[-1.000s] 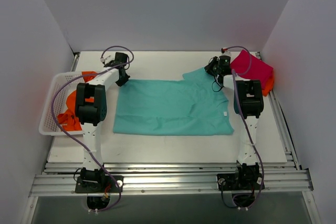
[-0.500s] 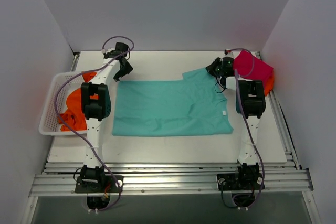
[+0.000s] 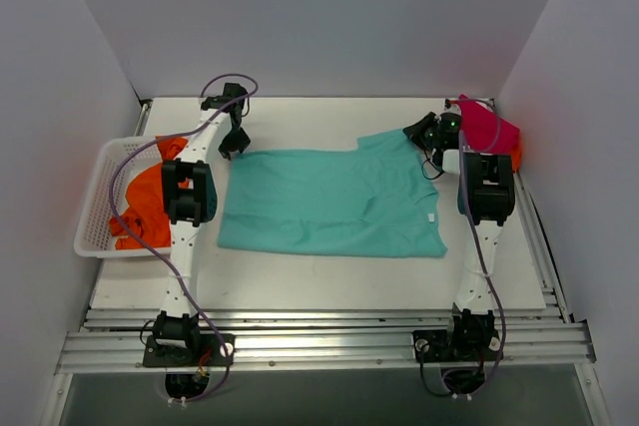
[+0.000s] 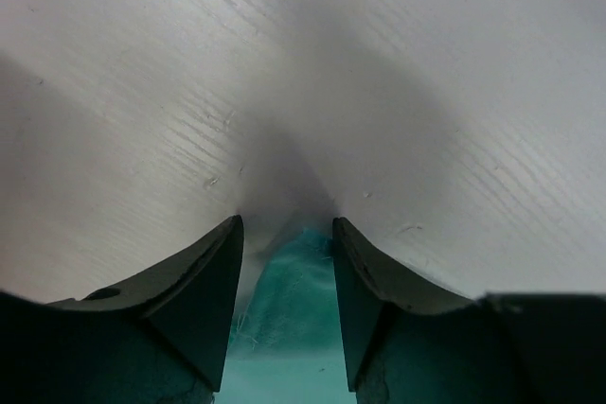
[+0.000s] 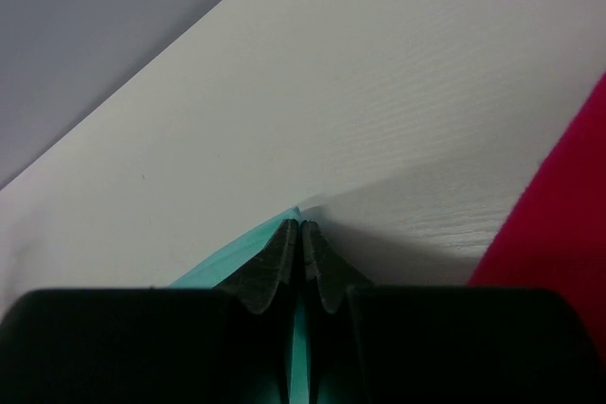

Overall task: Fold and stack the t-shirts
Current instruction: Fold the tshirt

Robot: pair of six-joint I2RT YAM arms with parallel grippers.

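Wrist views: your right tool (image 5: 301, 237) is clamped on the teal t-shirt (image 3: 329, 202), your left tool (image 4: 286, 234) narrowly parted astride its corner.

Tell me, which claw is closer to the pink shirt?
Right. The right gripper is just beside the pink shirt, pinching the teal shirt; the left gripper is far off at that shirt's opposite corner.

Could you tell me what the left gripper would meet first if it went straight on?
Probably the corner of the teal t-shirt, which lies between the open fingers of the left gripper, with the white table just beyond; depth is unclear.
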